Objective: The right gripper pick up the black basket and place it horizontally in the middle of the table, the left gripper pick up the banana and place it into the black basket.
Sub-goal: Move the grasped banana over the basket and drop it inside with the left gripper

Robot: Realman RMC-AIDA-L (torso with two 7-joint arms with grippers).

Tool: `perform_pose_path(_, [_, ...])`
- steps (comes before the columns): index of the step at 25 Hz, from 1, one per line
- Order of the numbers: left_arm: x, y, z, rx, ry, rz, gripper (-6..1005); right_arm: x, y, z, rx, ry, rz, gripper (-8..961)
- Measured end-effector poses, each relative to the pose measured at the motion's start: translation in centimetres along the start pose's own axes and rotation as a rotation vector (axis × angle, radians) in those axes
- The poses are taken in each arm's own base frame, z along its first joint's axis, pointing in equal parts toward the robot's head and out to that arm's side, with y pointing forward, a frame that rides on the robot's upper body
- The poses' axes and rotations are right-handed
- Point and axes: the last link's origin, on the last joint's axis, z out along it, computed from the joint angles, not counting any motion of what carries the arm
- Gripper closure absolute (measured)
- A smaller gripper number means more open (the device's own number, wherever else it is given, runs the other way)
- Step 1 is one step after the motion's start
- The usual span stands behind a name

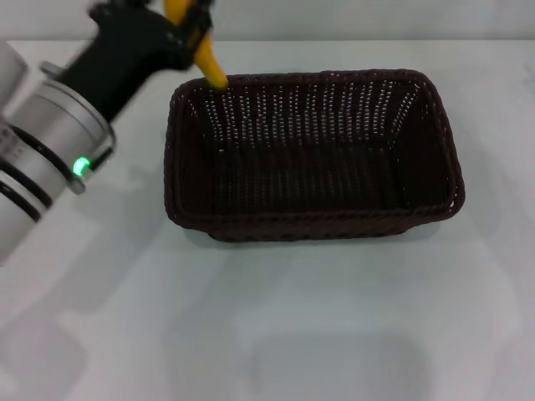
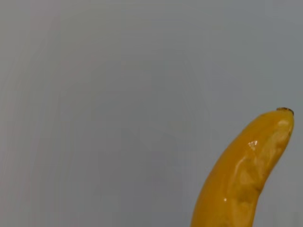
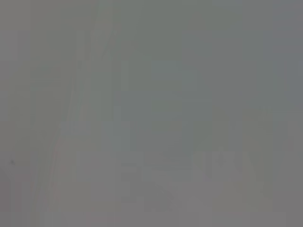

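The black basket (image 1: 313,154) lies lengthwise across the middle of the white table (image 1: 276,317), and its inside holds nothing. My left gripper (image 1: 185,18) is at the top left of the head view, shut on the yellow banana (image 1: 209,63), holding it in the air above the basket's far left corner. The banana's lower end hangs just over the rim. In the left wrist view the banana (image 2: 244,179) rises against a plain grey background, its dark tip uppermost. My right gripper is out of view; the right wrist view shows only a grey blank.
The left arm's white-grey wrist with a green light (image 1: 79,165) crosses the table's left side. Bare tabletop lies in front of the basket and to its right.
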Motion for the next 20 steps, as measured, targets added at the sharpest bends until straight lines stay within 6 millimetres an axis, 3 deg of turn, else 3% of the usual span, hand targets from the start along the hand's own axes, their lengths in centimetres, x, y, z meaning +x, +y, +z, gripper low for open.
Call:
perform_pose_path(6, [-2.4,0.7,0.7,-0.04,-0.06,-0.12,501,0.0,0.1,0.1,-0.005,-0.002,0.0,265])
perform_pose_path(20, [-3.7,1.5,1.1,-0.057,-0.135,-0.237,486,-0.2,0.7,0.4,-0.024,-0.006,-0.001,265])
